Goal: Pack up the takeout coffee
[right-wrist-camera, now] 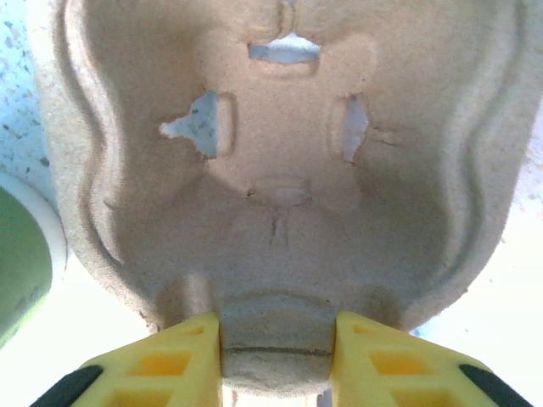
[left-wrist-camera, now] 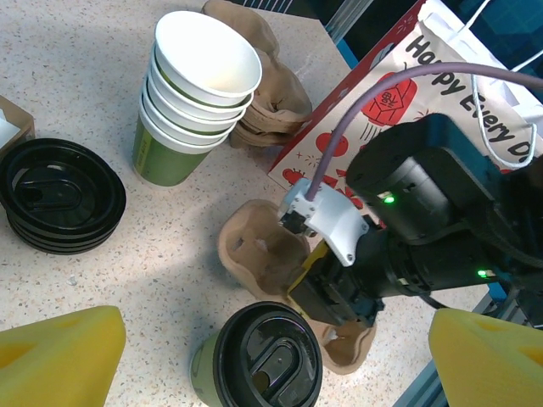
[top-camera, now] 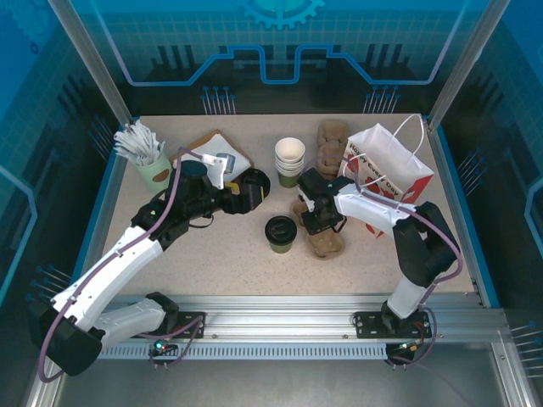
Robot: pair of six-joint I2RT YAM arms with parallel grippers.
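Takeout coffee [top-camera: 280, 231] beside pulp carrier [top-camera: 323, 244], bag [top-camera: 392, 170] lettered "Every" nearby.

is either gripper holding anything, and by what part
The right gripper pinches the cup carrier by the raised bridge in its middle; the left gripper is open and holds nothing.

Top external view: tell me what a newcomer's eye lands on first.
The red-and-white paper bag standing at the right rear of the table stands out most. In the middle, the right gripper has its jaws pinched on the middle bridge of a brown pulp cup carrier, with the black-lidded green cup beside it toward the left arm. Behind them sits a stack of lidless cups.
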